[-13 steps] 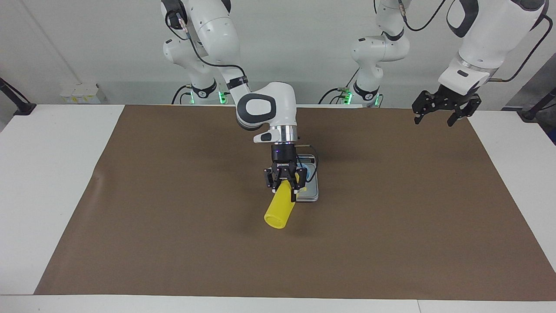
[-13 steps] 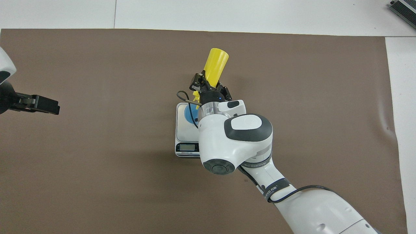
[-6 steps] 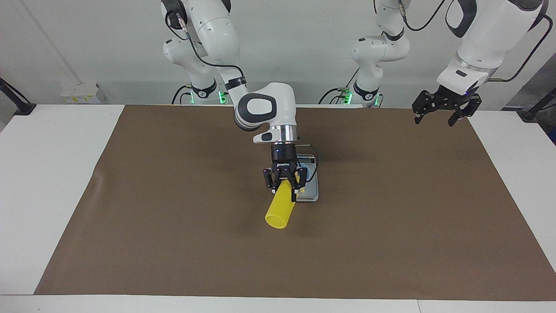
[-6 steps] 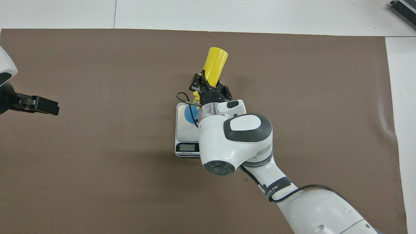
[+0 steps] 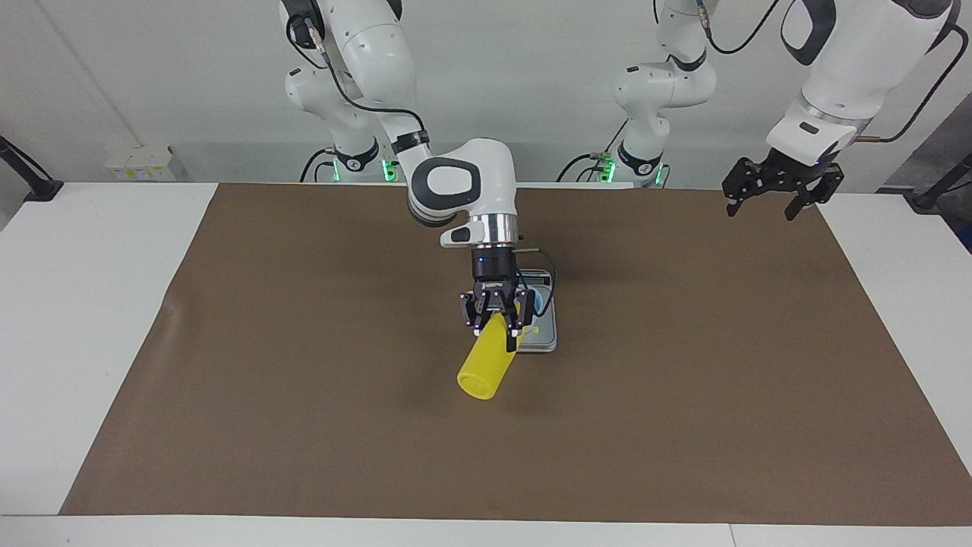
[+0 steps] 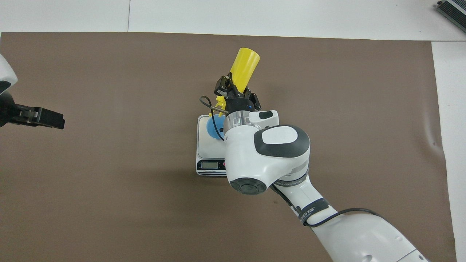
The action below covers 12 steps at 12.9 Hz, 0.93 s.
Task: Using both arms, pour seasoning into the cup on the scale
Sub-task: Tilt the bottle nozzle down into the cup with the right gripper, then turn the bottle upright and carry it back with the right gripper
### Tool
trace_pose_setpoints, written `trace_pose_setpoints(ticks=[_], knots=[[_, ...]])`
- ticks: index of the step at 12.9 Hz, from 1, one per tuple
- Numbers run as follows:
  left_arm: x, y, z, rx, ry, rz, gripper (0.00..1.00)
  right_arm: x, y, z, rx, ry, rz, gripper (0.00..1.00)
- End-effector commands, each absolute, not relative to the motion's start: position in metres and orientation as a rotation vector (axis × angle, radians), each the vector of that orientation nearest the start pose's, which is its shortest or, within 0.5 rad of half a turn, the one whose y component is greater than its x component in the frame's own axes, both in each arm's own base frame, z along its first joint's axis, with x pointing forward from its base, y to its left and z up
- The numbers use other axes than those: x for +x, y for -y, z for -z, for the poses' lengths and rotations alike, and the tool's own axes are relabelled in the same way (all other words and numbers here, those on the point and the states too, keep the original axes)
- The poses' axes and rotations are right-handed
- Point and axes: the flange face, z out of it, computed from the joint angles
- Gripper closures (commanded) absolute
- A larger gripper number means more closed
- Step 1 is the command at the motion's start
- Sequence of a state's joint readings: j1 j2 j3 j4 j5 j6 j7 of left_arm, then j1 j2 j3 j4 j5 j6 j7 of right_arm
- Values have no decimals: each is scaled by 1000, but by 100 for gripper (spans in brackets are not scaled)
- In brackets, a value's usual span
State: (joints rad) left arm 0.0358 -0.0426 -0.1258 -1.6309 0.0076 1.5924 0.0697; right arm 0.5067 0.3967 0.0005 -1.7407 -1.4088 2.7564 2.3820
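My right gripper (image 5: pixel 495 334) (image 6: pixel 236 95) is shut on the seasoning (image 5: pixel 483 368) (image 6: pixel 244 67), a yellow squeeze bottle held tilted in the air. Its base points away from the robots and its nozzle end dips toward the cup (image 5: pixel 538 300) (image 6: pixel 213 126). The light blue cup stands on the silver-grey scale (image 5: pixel 544 343) (image 6: pixel 206 148), mostly hidden by my right wrist in the facing view. The nozzle tip shows beside the gripper. My left gripper (image 5: pixel 762 210) (image 6: pixel 54 121) waits open and empty, raised over the mat at the left arm's end of the table.
A brown mat (image 5: pixel 304 395) (image 6: pixel 109 200) covers most of the white table (image 5: pixel 76 304). The scale's display strip (image 6: pixel 209 165) faces the robots. A black cable (image 6: pixel 206 105) loops from the right wrist over the cup.
The right wrist has turned a little, swinging the bottle's base slightly toward the right arm's end of the table and raising it. The left gripper has hardly moved.
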Motion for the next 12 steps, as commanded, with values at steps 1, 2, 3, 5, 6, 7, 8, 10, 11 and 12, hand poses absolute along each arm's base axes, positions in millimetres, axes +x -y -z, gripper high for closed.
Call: trace_pose_setpoints(ticks=[1, 2, 3, 5, 6, 7, 8, 10, 11, 12], knots=[[532, 43, -626, -3153, -237, 11, 0, 578, -360, -421, -2245, -999, 1148, 100], [532, 45, -626, -3153, -244, 9, 0, 579, -358, -426, -2212, -1074, 1096, 100], [532, 46, -626, -3152, -246, 11, 0, 581, -354, -432, -2178, -1146, 1050, 100], [532, 45, -627, -3150, -253, 16, 0, 588, -345, -437, -2109, -1293, 947, 100], [531, 45, -626, -3147, -255, 9, 0, 591, -338, -437, -2084, -1347, 912, 100], [531, 47, -626, -3145, -258, 6, 0, 597, -328, -443, -2040, -1413, 876, 100], [531, 44, -626, -3146, -251, 2, 0, 602, -320, -447, -1990, -1484, 825, 100], [531, 39, -628, -3147, -239, 7, 0, 610, -303, -449, -1919, -1596, 747, 100], [531, 39, -629, -3148, -236, 14, 0, 614, -296, -448, -1898, -1629, 727, 100], [530, 40, -627, -3148, -236, 7, 0, 618, -289, -449, -1858, -1677, 689, 100]])
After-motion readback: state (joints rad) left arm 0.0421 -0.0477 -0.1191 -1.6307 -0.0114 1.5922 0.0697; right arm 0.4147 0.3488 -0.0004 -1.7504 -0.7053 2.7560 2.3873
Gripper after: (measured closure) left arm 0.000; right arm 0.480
